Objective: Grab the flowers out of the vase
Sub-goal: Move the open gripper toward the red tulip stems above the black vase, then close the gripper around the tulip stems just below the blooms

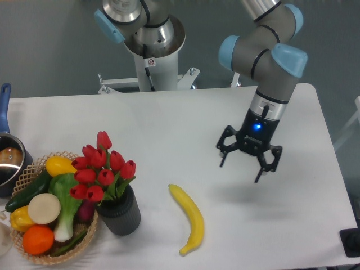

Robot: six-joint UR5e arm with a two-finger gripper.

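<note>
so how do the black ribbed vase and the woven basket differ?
The short black ribbed vase is a dark, narrow upright cylinder; the tan woven basket is wide, shallow and open-weave. The vase holds a bunch of red tulips rising well above its mouth; the basket holds mixed vegetables and fruit piled low. The vase stands closer to the yellow banana; the basket sits at the table's left edge. Both stand on the white table, side by side.
</note>
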